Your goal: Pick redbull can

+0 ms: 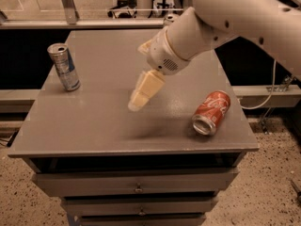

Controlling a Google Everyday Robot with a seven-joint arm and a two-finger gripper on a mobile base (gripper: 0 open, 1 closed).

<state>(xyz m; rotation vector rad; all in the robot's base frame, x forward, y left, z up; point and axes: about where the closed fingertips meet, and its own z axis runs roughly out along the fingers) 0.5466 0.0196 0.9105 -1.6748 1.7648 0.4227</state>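
The redbull can (64,67) stands upright at the far left of the grey cabinet top (99,121). It is slim and silver with blue panels and an open silver top. My gripper (139,97) hangs over the middle of the top, pointing down and to the left. It is well to the right of the redbull can and holds nothing that I can see. The big white arm (221,18) reaches in from the upper right.
A red Coca-Cola can (211,112) lies on its side near the front right corner. Another can (170,19) shows at the back edge, mostly hidden behind the arm. The cabinet has drawers (136,182) below. A cable (273,88) hangs at the right.
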